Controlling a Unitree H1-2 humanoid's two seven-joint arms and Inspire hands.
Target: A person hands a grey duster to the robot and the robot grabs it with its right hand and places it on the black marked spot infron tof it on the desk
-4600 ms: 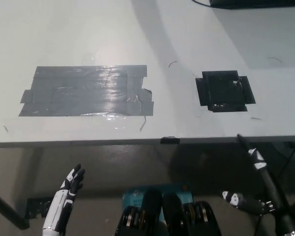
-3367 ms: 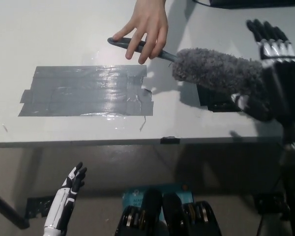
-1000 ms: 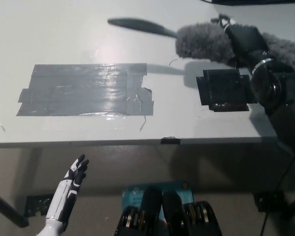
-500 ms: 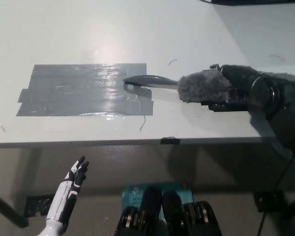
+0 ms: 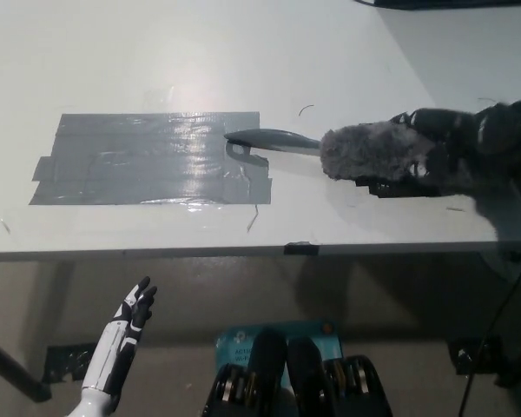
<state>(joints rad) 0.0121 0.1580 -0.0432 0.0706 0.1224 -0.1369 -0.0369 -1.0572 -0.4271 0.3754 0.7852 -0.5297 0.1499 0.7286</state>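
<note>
With the right hand open at the grey duster, whose head lay over the black marked spot, release was already under way.

Light is even, fairly bright, coming from overhead. Glare sits on the grey tape patch, w/ a soft bright spot on the desk just above it. A broad faint shadow crosses the desk's upper right. Duster handle throws a thin dark shadow onto the tape. Under the desk edge it's dim, detail muddy. Right hand is smeared (motion blur, outline unclear). Left hand is sharper. Overall soft, low-res, slightly grainy.
</note>
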